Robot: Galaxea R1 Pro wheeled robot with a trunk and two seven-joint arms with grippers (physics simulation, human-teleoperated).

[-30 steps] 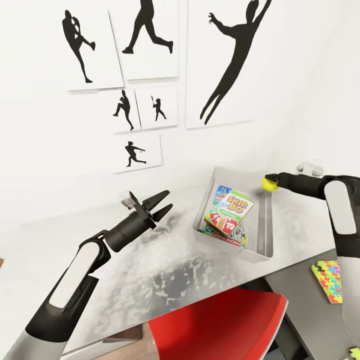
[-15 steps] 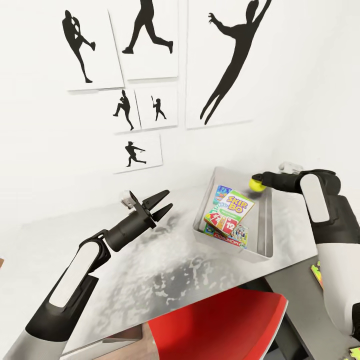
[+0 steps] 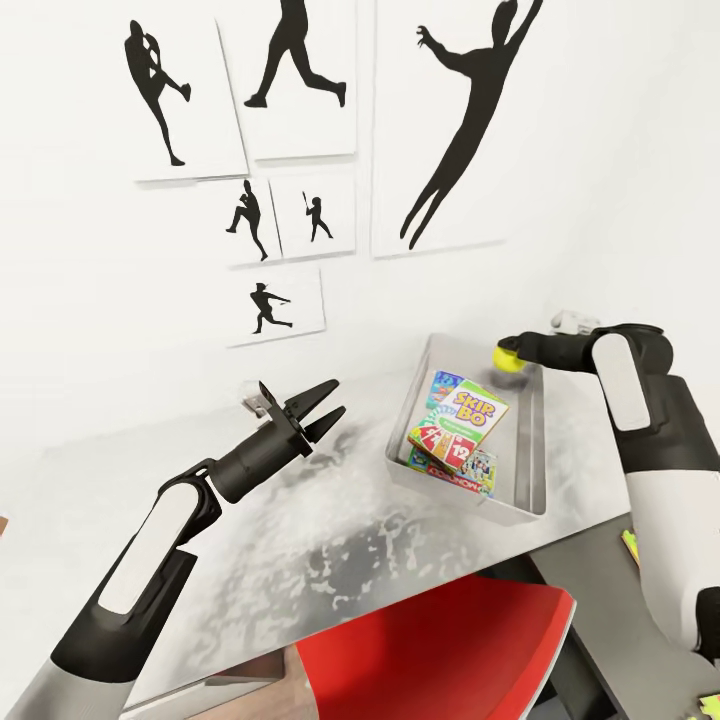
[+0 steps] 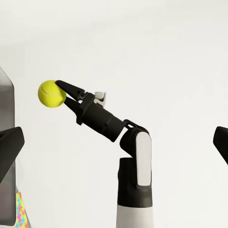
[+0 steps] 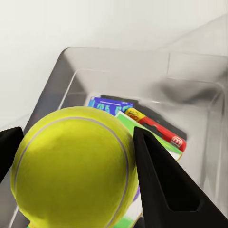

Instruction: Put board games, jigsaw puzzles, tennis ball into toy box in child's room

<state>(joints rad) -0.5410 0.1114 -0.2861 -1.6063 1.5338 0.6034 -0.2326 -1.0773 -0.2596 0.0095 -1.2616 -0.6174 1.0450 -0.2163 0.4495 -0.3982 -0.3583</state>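
Right gripper (image 3: 510,352) clamped on tennis ball (image 3: 506,358), carried in from 3 o'clock over last second, now over far rim of toy box (image 3: 532,455), 12 o'clock of SKIP-BO box (image 3: 463,417) inside; drop looks near. Left gripper (image 3: 322,403) unchanged, fingers apart, empty above table (image 3: 330,540)

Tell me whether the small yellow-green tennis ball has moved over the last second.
Yes. The tennis ball, held in the right gripper, shifted leftward and farther back, from over the pale grey toy box's right rim to over its far end.
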